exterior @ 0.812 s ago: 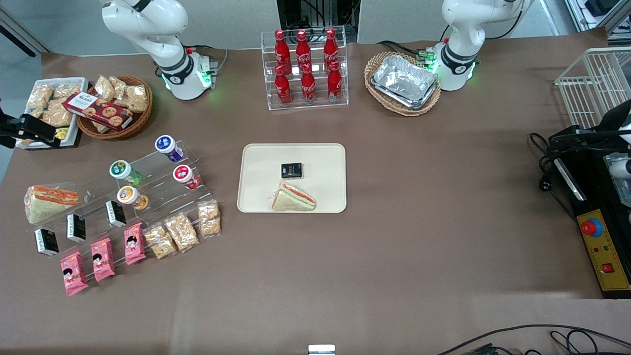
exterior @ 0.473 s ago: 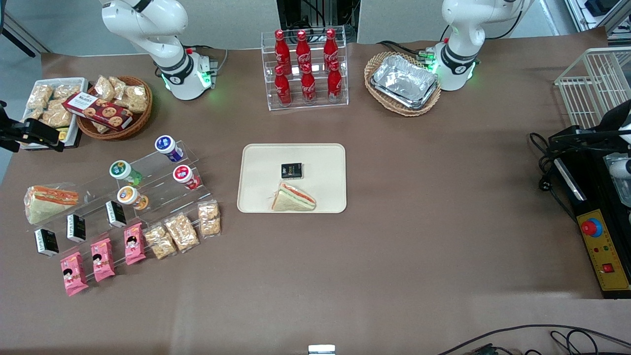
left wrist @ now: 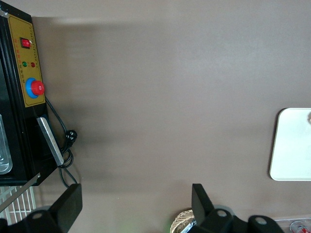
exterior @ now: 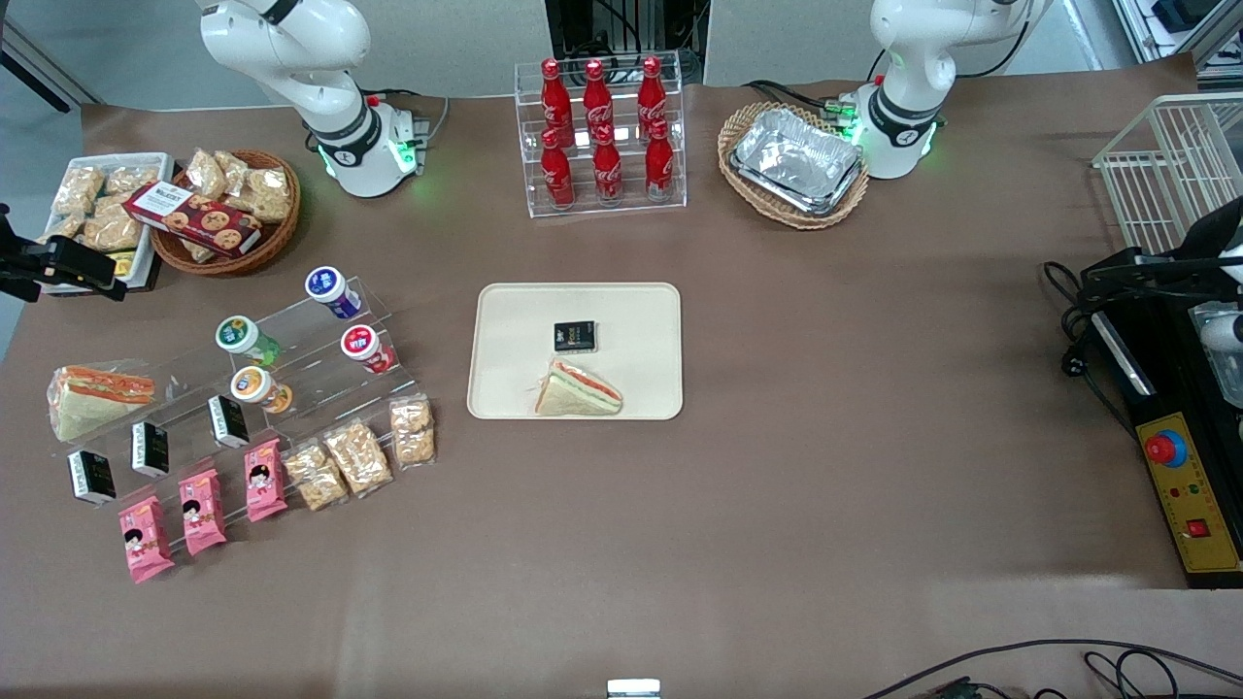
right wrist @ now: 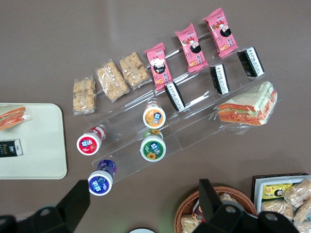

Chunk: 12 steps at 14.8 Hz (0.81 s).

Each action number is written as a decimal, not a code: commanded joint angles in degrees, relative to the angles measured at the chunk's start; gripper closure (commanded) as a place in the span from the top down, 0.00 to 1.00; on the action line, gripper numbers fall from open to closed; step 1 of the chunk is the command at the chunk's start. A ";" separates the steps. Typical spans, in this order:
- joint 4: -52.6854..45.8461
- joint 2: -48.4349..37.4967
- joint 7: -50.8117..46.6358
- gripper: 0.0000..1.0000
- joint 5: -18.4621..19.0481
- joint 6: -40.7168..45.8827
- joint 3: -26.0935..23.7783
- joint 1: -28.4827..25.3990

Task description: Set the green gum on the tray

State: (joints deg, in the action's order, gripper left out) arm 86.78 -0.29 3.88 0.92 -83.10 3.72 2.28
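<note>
The green gum lies on a clear stepped stand at the working arm's end of the table, its white lid with the green label facing up; it also shows in the right wrist view. The cream tray sits mid-table and holds a wrapped sandwich and a black packet; its edge shows in the right wrist view. My right gripper hangs high over the table edge by the snack box, well apart from the gum. Its fingers stand wide open and empty.
Orange, red and blue gum bottles share the stand with black packets, pink packets, cracker bags and a sandwich. A wicker cookie basket, a cola rack and foil trays stand farther back.
My right gripper has shifted slightly at the table edge. Nothing on the table has moved.
</note>
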 commanded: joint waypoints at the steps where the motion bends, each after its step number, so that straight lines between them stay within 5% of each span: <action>1: 3.47 -2.16 0.78 1.00 -0.13 -1.53 0.33 -0.70; 12: 33.95 -19.21 0.70 1.00 3.65 -22.60 -1.52 -1.14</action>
State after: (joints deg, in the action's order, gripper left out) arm 109.10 -13.02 4.40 2.27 -97.11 2.66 1.63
